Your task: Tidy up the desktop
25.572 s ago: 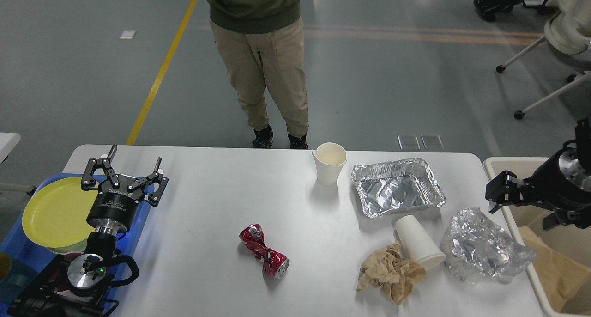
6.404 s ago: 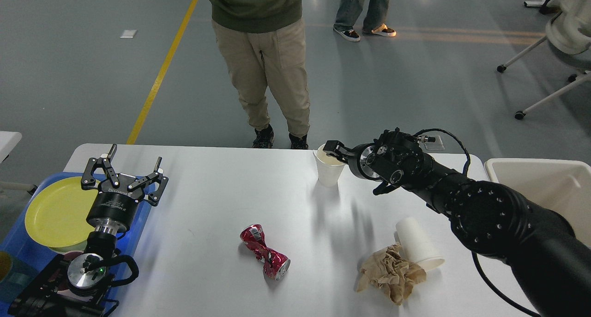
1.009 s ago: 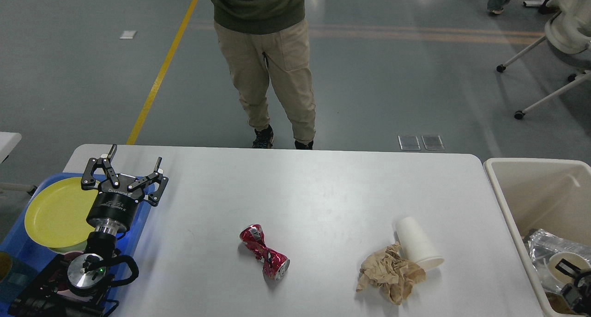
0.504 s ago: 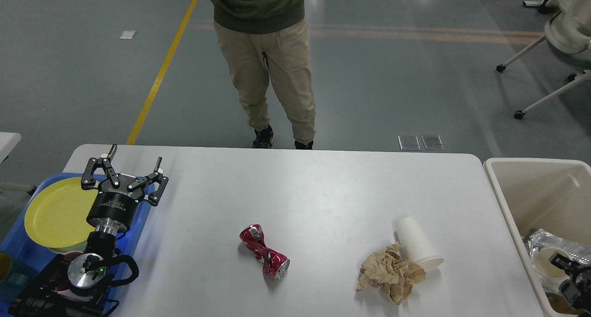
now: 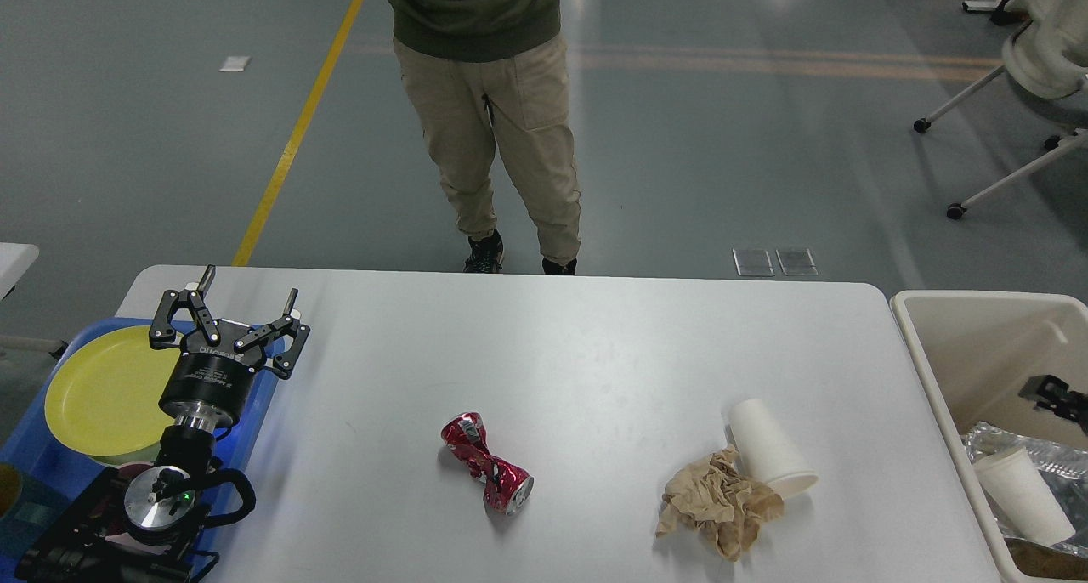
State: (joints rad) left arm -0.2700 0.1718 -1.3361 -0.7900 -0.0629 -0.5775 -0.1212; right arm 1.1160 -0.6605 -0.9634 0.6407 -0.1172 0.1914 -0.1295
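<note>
The white desktop (image 5: 552, 353) holds a crushed red can (image 5: 486, 462) near the front middle. A white paper cup (image 5: 772, 447) lies on its side at the front right, touching a crumpled brown paper (image 5: 721, 502). My left gripper (image 5: 249, 287) is open and empty, fingers pointing level and forward, over the desktop's left edge. Only a small dark tip of my right gripper (image 5: 1052, 393) shows at the right edge over the beige bin (image 5: 922, 370). Its fingers cannot be told apart.
In the bin lie crumpled foil (image 5: 1020, 443) and another white cup (image 5: 1024, 494). A blue tray (image 5: 34, 464) at the left holds a yellow plate (image 5: 102, 392). A person (image 5: 489, 99) stands at the desktop's far edge. A chair (image 5: 1033, 82) stands at the far right.
My right gripper has moved clear of the cup in the bin. The cup now lies on its side on the foil. The left arm has not moved.
</note>
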